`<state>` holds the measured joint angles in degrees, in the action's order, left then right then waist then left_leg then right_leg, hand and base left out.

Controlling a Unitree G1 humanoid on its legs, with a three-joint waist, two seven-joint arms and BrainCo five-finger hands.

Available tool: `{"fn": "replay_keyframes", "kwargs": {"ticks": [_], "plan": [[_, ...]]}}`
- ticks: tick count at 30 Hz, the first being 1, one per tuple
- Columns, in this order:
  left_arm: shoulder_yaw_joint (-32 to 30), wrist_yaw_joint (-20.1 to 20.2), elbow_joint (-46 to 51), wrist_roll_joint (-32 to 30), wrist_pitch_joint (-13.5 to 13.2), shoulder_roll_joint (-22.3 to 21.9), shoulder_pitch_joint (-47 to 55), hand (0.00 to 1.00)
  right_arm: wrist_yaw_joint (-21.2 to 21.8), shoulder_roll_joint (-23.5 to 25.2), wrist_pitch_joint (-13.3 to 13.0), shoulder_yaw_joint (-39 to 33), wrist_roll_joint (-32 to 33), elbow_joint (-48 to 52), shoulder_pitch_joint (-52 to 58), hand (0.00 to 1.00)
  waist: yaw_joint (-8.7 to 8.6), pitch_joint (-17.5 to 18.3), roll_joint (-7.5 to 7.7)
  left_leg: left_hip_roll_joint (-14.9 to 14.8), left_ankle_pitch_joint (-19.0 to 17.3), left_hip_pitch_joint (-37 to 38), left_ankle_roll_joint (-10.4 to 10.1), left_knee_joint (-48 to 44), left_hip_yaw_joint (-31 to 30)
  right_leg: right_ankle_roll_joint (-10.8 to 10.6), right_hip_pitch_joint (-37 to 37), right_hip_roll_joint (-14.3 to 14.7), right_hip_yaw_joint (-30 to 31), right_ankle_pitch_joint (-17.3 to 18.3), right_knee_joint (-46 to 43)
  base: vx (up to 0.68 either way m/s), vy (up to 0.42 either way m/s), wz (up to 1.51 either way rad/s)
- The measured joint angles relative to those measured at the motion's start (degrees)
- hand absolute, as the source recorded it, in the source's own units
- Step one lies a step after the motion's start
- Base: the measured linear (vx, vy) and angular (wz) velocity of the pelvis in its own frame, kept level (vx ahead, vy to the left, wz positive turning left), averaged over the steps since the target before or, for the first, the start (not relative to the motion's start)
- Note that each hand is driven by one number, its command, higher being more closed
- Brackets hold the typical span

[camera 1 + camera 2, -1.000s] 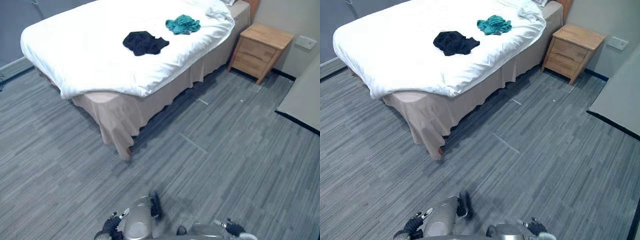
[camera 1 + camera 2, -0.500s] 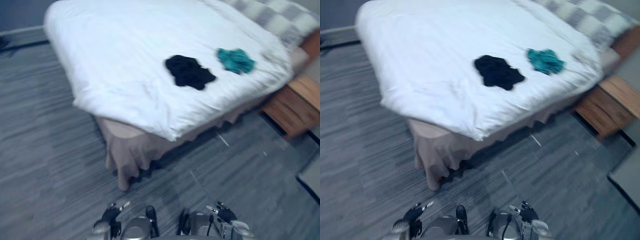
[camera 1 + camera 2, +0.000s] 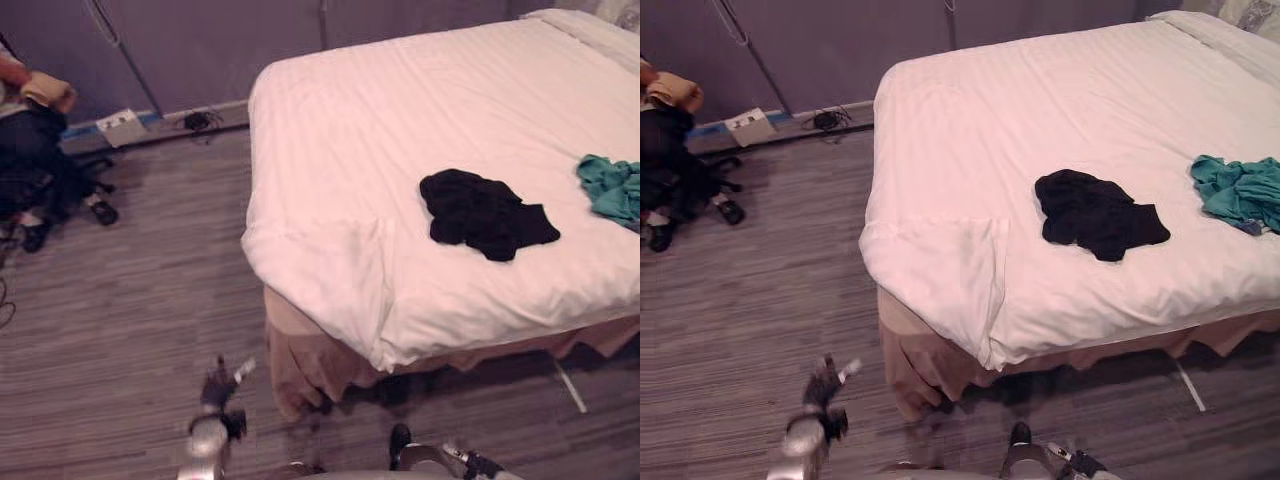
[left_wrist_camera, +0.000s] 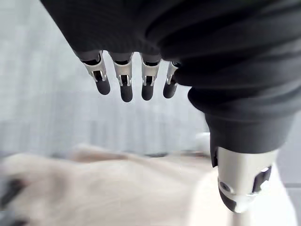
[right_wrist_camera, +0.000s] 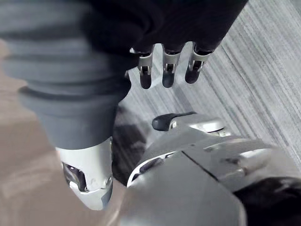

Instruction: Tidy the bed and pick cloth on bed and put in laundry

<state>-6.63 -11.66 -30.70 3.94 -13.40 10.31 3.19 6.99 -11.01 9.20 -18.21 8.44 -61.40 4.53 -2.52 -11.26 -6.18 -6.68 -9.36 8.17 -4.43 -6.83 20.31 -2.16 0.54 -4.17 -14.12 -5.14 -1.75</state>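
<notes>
White duvet (image 3: 400, 150) covered the bed; grey plank floor (image 3: 130, 300) around it | seated person (image 3: 35, 140) at 10 o'clock by the wall | black cloth (image 3: 485, 212) lay on the duvet, teal cloth (image 3: 610, 188) at its 3 o'clock | left hand (image 4: 124, 87) at 7 o'clock and right hand (image 5: 168, 75) at 5 o'clock, fingers relaxed and empty, well apart from both cloths

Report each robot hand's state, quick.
Left robot hand: open, holding nothing.
Right robot hand: open, holding nothing.
</notes>
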Motion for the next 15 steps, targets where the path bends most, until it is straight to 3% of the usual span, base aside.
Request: {"fn": "replay_keyframes", "kwargs": {"ticks": [3, 6, 8, 12, 15], "plan": [[-2.33, -2.53, 16.52, 0.01, -1.02, 4.70, -0.78, 0.00, 0.76, 0.51, -0.06, -0.51, -0.03, -0.11, 1.86, 0.00, 0.12, 0.26, 0.56, 0.01, -0.39, -2.23, -0.01, 0.09, -0.01, -1.47, 0.25, -0.03, -1.63, -1.41, 4.13, -0.16, -0.055, 0.11], [-5.64, -2.94, 24.96, 0.65, -0.99, 7.67, -2.88, 0.00, 0.65, 0.77, -0.26, -2.17, 0.12, -0.12, 4.42, 0.00, -0.14, 0.33, 0.21, 0.01, 0.14, -2.79, -0.83, 1.19, 0.30, -1.65, 0.93, 0.12, -2.90, -2.88, 7.64, -0.04, -0.050, 0.17], [-5.95, -2.00, 26.49, 0.96, -0.93, 10.28, -4.77, 0.00, 0.61, 0.75, -0.24, -2.69, 0.59, -0.04, 5.99, 0.00, -0.70, 0.60, -0.29, -0.49, 0.59, -2.32, -1.52, 1.81, 0.38, -1.54, 1.06, 0.74, -2.88, -2.80, 7.65, 0.01, -0.013, -0.03], [-6.45, 2.30, 25.53, 1.11, 0.76, 15.40, -10.35, 0.00, 0.72, 0.90, -0.27, -2.72, 0.58, 1.40, 6.03, 0.00, -1.96, 0.31, 0.20, -1.77, 0.74, -2.52, -1.64, 1.17, 0.63, -0.69, 0.66, 2.28, -2.04, -2.40, 7.64, 0.03, -0.031, -0.13], [-0.66, 5.82, 17.10, 1.07, 4.61, 19.23, -23.95, 0.00, 0.93, 0.90, -2.23, -2.65, 2.10, 3.61, 4.43, 0.00, -3.22, -2.20, 0.84, -3.31, 1.09, -6.82, -1.48, -3.85, 1.99, 1.36, -3.12, 3.32, -0.42, -4.22, 7.14, 0.03, -0.008, -0.26]]}}
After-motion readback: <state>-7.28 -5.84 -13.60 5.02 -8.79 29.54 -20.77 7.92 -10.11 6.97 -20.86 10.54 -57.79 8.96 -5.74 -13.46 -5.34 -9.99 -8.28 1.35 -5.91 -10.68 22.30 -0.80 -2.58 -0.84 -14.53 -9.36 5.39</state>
